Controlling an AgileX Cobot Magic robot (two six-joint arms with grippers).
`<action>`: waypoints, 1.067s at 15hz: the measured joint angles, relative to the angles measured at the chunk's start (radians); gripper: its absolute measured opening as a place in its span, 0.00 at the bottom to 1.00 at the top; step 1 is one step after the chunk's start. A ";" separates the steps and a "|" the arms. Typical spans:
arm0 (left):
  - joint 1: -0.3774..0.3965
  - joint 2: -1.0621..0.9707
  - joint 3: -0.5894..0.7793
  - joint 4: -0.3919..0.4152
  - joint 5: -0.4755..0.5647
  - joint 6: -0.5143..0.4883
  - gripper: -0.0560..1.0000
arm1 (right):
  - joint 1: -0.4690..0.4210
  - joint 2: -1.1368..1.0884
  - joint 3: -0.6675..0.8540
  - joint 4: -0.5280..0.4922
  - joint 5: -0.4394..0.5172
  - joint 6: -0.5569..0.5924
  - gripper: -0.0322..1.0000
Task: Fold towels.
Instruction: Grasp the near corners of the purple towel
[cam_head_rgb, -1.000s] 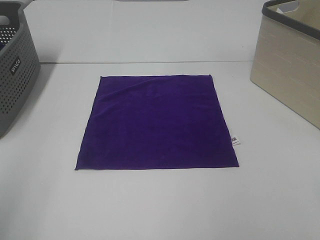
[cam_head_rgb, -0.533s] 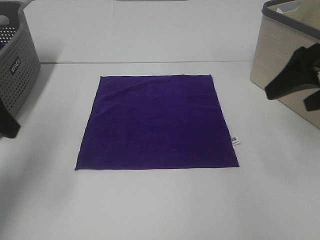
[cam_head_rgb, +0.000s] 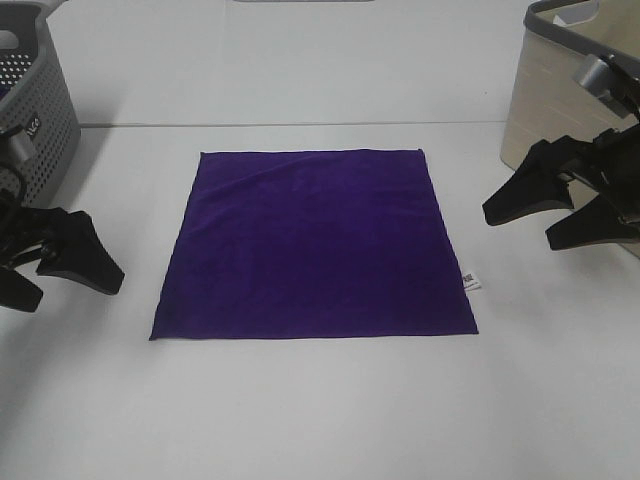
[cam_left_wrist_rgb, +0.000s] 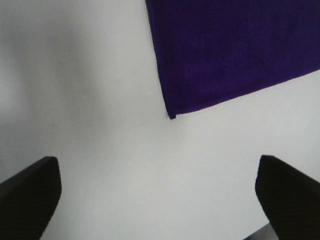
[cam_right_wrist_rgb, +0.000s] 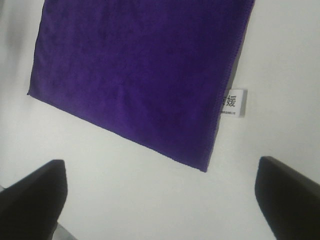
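White table (cam_head_rgb: 300, 420) holds the purple towel (cam_head_rgb: 315, 245) flat at centre, unfolded. Left gripper (cam_head_rgb: 70, 292) and right gripper (cam_head_rgb: 522, 225) flank it, jaws wide, empty. Judged: approach step. Next, each must pinch its near corner.

Heads up, your grey basket (cam_head_rgb: 30, 120) and beige bin (cam_head_rgb: 570, 130) are cropped at the edges, and the high camera can't read the white tag (cam_head_rgb: 471, 282).
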 joint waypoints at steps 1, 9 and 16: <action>-0.001 0.016 -0.001 -0.017 -0.023 0.004 0.98 | 0.000 0.005 0.000 -0.001 -0.024 0.008 0.99; -0.090 0.228 -0.079 -0.042 -0.066 0.047 0.97 | 0.000 0.270 -0.004 -0.024 -0.088 0.035 0.98; -0.090 0.255 -0.096 -0.068 -0.062 0.041 0.95 | 0.000 0.315 -0.028 0.012 -0.057 0.056 0.94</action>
